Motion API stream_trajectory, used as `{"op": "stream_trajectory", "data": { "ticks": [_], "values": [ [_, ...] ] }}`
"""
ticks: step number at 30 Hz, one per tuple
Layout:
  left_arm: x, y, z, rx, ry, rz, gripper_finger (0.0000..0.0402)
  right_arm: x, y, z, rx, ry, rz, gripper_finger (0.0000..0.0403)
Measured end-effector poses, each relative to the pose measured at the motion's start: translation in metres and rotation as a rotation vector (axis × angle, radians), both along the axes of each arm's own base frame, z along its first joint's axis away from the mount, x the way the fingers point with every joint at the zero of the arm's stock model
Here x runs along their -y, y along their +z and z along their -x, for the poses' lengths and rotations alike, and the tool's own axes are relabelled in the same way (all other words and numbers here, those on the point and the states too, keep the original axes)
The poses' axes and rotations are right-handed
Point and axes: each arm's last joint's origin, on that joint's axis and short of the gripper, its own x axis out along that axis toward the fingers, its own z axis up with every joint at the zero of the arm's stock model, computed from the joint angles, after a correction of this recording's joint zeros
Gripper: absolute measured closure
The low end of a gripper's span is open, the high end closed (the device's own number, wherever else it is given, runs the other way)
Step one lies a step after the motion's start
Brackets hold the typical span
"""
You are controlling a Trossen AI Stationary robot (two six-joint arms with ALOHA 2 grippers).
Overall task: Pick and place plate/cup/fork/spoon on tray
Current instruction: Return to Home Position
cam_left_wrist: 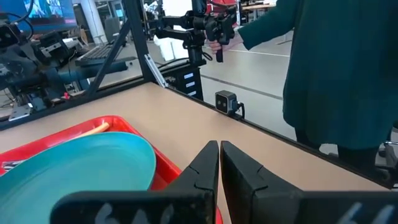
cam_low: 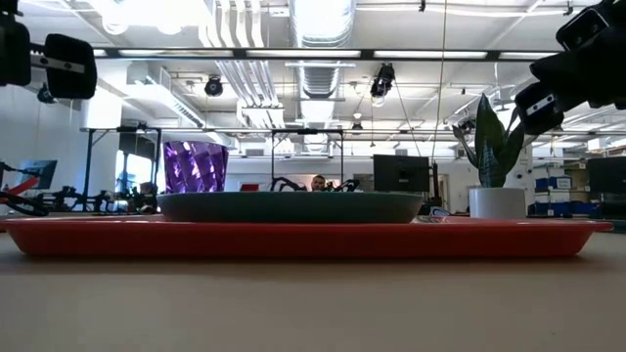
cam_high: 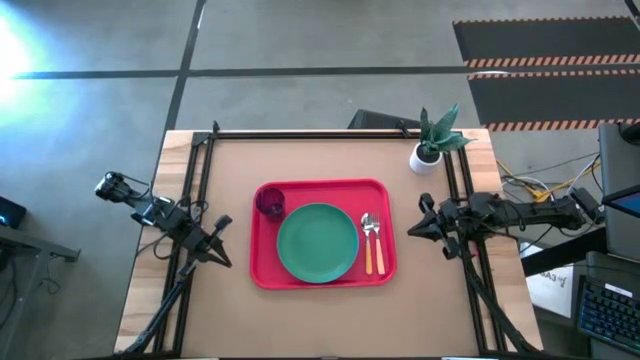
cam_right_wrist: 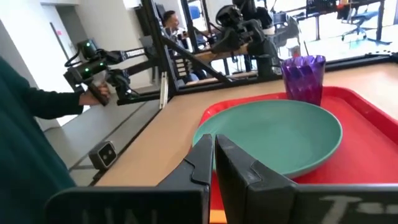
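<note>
We see the red tray point(cam_high: 322, 278), a flat rectangle with rounded corners and a raised rim, lying at the middle of the table point(cam_high: 230, 310). On it sits the round teal-green plate point(cam_high: 317, 243), plain and by far the largest piece. The dark purple translucent cup point(cam_high: 270, 203) stands upright at the tray's far corner on the left arm's side, just beside the plate. The spoon point(cam_high: 367, 241) and the fork point(cam_high: 377, 243), both with light orange handles, lie side by side between the plate and the tray's right rim. The left pincer point(cam_high: 222, 243) and the right pincer point(cam_high: 416, 218) wait beside the tray, each closed on nothing.
</note>
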Motion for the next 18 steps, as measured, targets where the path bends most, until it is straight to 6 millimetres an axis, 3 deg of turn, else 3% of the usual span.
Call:
{"op": "stream_trajectory", "data": {
  "ticks": [9,18],
  "values": [
    [0.0012,-0.0004,-0.0023,0.000,0.002,0.000,0.0402,0.0000,-0.0001,-0.0003,-0.037,-0.006,-0.124,0.0394],
    [0.0014,-0.0005,-0.0028,0.002,0.002,0.001,0.0402,0.0000,0.0003,-0.0003,-0.033,-0.005,-0.124,0.0394]
  ]
}}
